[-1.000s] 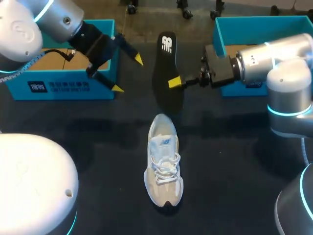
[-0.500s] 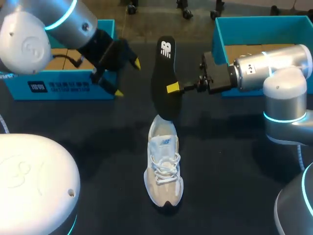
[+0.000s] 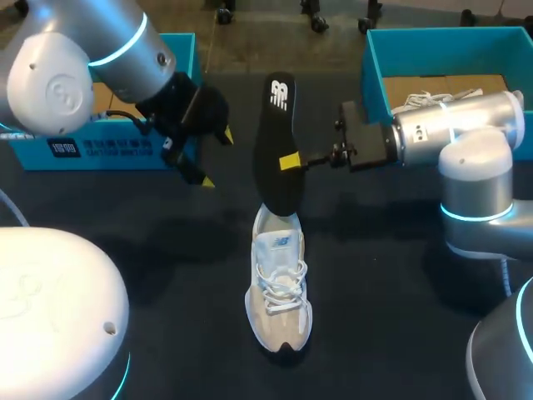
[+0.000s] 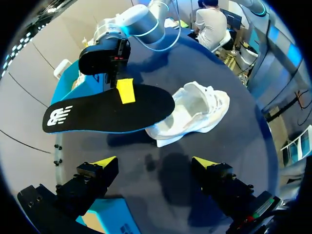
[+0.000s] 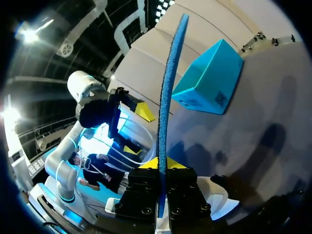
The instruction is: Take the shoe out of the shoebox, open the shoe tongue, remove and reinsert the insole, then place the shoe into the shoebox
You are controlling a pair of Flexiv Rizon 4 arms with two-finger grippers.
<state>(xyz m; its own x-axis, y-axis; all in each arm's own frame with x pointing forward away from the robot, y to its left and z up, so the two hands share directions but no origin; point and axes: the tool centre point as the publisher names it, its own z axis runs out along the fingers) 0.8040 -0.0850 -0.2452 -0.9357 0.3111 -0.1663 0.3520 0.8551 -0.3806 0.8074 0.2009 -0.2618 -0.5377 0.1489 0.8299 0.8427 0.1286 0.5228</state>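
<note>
The insole point(image 3: 277, 142), clamped between the fingers of the right gripper point(image 3: 290, 161), has been brought down and leftward from the upper middle of the frame. Its lower tip now overlaps the collar of the shoe point(image 3: 279, 283) at centre, so reinsertion is judged imminent. The left gripper point(image 3: 216, 157), spread and empty, has been advanced towards it. Bare table is left either side of the shoe. The upper-left shoebox point(image 3: 100, 150) and upper-right shoebox point(image 3: 375, 58) stand well apart from it.
</note>
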